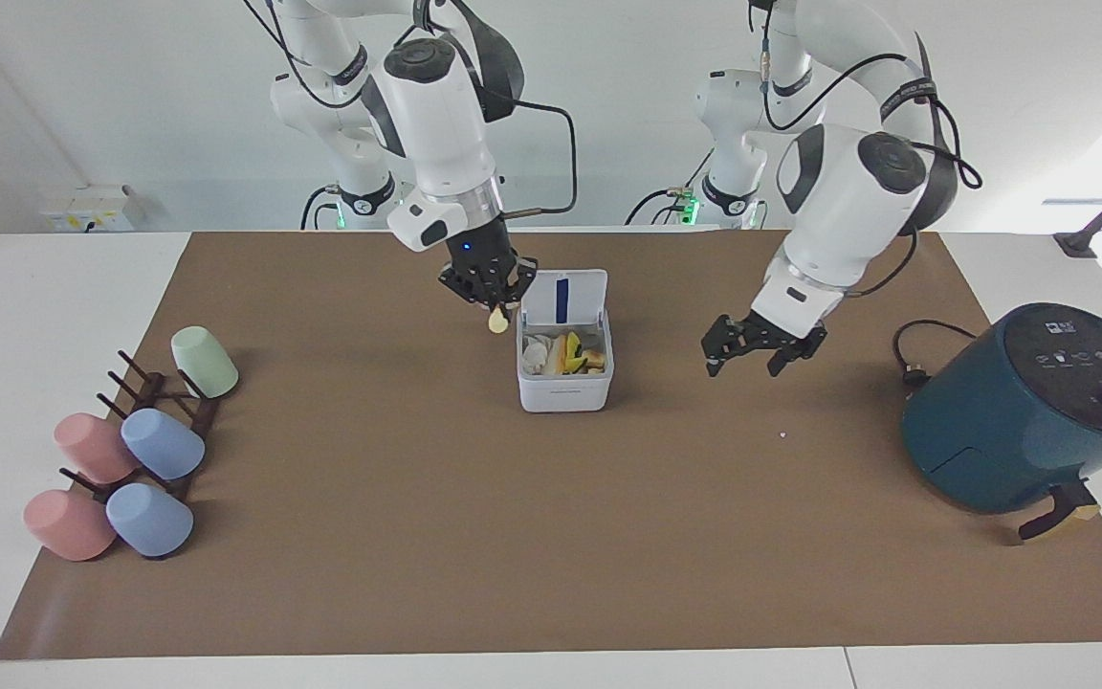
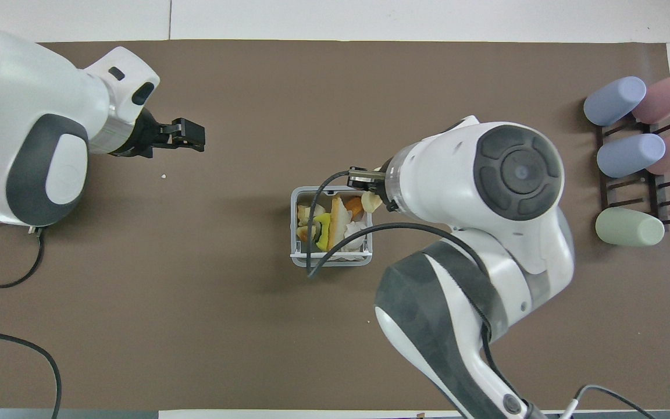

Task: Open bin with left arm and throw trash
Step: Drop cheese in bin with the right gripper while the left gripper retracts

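1. The desk (image 1: 73,287) is white and carries a brown mat (image 1: 551,536) that covers most of it.
2. The right arm (image 1: 436,105) reaches over the middle of the mat; the left arm (image 1: 848,191) hangs over the mat between the bin and the air fryer.
3. The dark teal air fryer (image 1: 1020,411) stands at the left arm's end of the desk, its black cord (image 1: 914,349) lying on the mat beside it.
4. 5 pastel cups (image 1: 164,445) – 2 pink, 2 blue, 1 green – lie on a dark rack (image 1: 144,388) at the right arm's end.
5. The bin (image 1: 565,392), a small white box, sits near the middle of the mat with its lid (image 1: 565,297) raised, blue stripe showing, on the side nearer the robots.
6. The left claw (image 1: 745,356) is released, holds nothing, and hovers over bare mat well apart from the bin.
7. The right claw (image 1: 492,292) is clenched on a pale yellow scrap (image 1: 498,322) – it hangs just beside the bin's rim, at the edge toward the right arm's end.
8. Trash (image 1: 565,352) lies inside the bin: white tissue, yellow pieces and an orange-edged slice.
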You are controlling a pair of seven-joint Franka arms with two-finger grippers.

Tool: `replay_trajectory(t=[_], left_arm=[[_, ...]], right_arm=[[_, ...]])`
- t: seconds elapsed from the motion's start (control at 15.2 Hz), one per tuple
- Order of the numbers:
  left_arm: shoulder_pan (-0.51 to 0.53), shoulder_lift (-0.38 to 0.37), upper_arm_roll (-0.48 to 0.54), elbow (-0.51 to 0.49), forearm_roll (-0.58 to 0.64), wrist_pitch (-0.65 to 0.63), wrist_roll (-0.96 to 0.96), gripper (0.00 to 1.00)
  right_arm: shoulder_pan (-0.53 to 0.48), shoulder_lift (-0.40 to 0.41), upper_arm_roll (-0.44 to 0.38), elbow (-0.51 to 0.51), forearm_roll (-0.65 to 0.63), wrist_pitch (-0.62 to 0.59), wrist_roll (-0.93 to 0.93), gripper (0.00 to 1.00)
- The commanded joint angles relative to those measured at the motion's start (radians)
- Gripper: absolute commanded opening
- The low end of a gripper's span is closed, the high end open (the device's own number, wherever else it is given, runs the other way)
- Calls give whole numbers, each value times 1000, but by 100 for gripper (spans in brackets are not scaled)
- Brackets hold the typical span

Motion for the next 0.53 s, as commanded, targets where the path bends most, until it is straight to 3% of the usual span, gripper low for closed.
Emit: replay_trajectory(t=[0.0,0.26,0.33,0.39,0.46], left_arm=[[98,-35,-8,1,4,-80,148,100],[164,-117,-8,7,70,-210,228,100],[164,-135,-8,25,101,-256,228,100],[162,-137,-9,59,116,-321,226,100],[158,-135,-9,100,138,-387,228,100]], right_arm=[[44,50,7,-11,13,91,53,0],[98,28,7,-86,13,133,88,0],[107,27,7,-87,13,130,96,18],[109,27,7,-86,13,122,97,88],[109,27,7,-86,11,118,96,100]])
